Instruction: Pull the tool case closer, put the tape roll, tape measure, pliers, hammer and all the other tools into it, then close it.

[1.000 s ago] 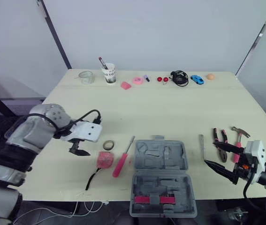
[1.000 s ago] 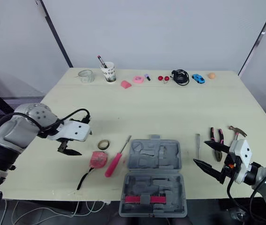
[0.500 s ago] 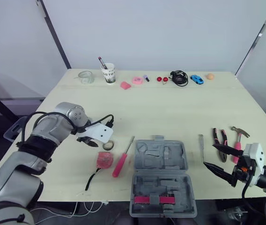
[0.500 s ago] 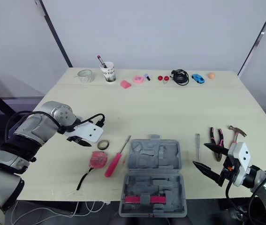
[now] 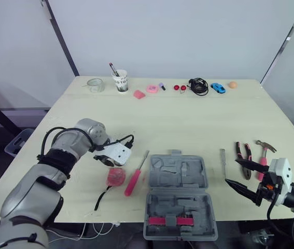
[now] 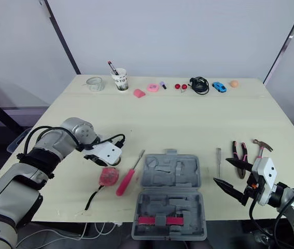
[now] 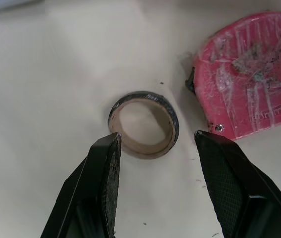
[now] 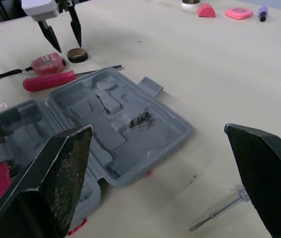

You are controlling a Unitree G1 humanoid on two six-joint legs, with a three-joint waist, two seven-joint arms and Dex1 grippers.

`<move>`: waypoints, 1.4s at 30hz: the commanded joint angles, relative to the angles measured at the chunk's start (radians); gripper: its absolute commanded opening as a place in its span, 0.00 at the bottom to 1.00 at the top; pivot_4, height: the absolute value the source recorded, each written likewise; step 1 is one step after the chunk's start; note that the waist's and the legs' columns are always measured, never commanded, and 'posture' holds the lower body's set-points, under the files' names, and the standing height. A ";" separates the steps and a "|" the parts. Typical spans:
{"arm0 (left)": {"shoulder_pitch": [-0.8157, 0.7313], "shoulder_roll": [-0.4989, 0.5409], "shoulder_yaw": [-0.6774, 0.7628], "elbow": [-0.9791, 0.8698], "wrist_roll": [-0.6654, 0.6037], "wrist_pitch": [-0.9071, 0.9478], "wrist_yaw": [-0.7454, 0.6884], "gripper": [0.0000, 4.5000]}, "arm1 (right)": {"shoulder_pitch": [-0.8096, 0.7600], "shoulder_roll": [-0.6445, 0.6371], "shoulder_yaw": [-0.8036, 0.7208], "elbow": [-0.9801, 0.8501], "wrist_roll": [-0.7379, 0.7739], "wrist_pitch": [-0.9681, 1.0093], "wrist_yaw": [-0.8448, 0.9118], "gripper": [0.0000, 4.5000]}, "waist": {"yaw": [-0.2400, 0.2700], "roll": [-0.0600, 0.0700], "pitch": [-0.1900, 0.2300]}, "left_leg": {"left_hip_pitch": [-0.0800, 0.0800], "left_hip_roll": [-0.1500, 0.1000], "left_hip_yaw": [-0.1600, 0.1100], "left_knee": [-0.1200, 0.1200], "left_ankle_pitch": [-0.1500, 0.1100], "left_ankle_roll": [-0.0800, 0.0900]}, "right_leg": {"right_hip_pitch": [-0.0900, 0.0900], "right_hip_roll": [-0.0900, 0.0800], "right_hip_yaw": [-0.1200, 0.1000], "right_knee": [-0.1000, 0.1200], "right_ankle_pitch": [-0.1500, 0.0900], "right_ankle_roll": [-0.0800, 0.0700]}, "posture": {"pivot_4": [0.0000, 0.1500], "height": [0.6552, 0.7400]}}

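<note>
The step in hand looks to be picking up the tape roll point(image 7: 147, 148), which lies flat on the surface point(image 5: 188, 124) to the left of the open tool case point(image 5: 178, 187), beyond the pink-handled screwdriver point(image 5: 134, 179) that lies beside the case.

The left hand point(image 7: 158, 135) is poised over the roll, released and empty. Its two fingers are spread a little wider than the ring, one on each side. Whether the tips touch the surface I cannot tell.

To do this well, the hand should come straight down so both fingers straddle the outer wall. It should then close across the ring's full width rather than pinching one edge.

The pink tape measure point(image 7: 249, 99) sits just beside the roll, on the side farther from the case's lid. The finger on that side must slip between them without nudging it.

The right hand point(image 5: 233, 172) hovers right of the case, spread wide and holding nothing, near the pliers point(image 5: 242, 155).
</note>
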 commanded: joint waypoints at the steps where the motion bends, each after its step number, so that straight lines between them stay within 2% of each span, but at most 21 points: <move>1: -0.040 -0.004 -0.007 0.024 0.026 -0.036 0.019 0.56 | -0.001 -0.004 -0.015 -0.021 0.012 -0.025 0.017 1.00 | 0.000 0.000 0.000 | 0.000 0.000 0.000 0.000 0.000 0.000 | 0.000 0.000 0.000 0.000 0.000 0.000 | 1.00 1.00; 11: -0.043 -0.052 -0.017 0.056 0.051 -0.048 0.032 0.56 | 0.013 0.001 -0.018 -0.036 0.007 -0.033 0.008 1.00 | 0.000 0.000 0.000 | 0.000 0.000 0.000 0.000 0.000 0.000 | 0.000 0.000 0.000 0.000 0.000 0.000 | 1.00 1.00; 24: -0.017 -0.048 -0.008 0.011 0.043 -0.028 -0.004 0.56 | 0.037 0.006 -0.015 -0.054 0.004 -0.032 -0.011 1.00 | 0.000 0.000 0.000 | 0.000 0.000 0.000 0.001 0.000 0.000 | 0.000 0.000 0.000 0.001 0.000 0.000 | 1.00 1.00; 25: -0.016 -0.048 -0.009 0.012 0.045 -0.028 -0.005 0.43 | 0.037 0.006 -0.014 -0.053 0.004 -0.032 -0.012 1.00 | 0.000 0.000 0.000 | 0.000 0.000 0.000 0.001 0.000 0.000 | 0.000 0.000 0.000 0.001 0.000 0.000 | 1.00 1.00; 27: -0.016 -0.045 -0.009 0.013 0.047 -0.029 -0.006 0.25 | 0.037 0.008 -0.013 -0.056 0.005 -0.031 -0.015 1.00 | 0.000 0.000 0.000 | 0.000 0.000 0.000 0.001 0.000 0.000 | 0.000 0.000 0.000 0.001 0.000 0.000 | 1.00 1.00; 28: -0.016 -0.045 -0.008 0.015 0.049 -0.030 -0.001 0.25 | 0.037 0.008 -0.013 -0.058 0.005 -0.030 -0.015 1.00 | 0.000 0.000 0.000 | 0.000 0.000 0.000 0.001 0.000 0.000 | 0.000 0.000 0.000 0.001 0.000 0.000 | 1.00 1.00; 29: -0.018 -0.045 -0.009 0.020 0.054 -0.029 0.004 0.11 | 0.036 0.008 -0.013 -0.057 0.005 -0.030 -0.016 1.00 | 0.000 0.000 0.000 | 0.000 0.000 0.000 0.001 0.000 0.000 | 0.000 0.000 0.000 0.001 0.000 0.000 | 1.00 1.00; 42: -0.022 -0.057 -0.020 0.068 0.079 -0.036 0.039 0.11 | 0.025 0.007 -0.011 -0.056 0.002 -0.029 -0.020 1.00 | 0.000 0.000 0.000 | 0.000 0.000 0.000 0.001 0.000 0.000 | 0.000 0.000 0.000 0.001 0.000 0.000 | 1.00 1.00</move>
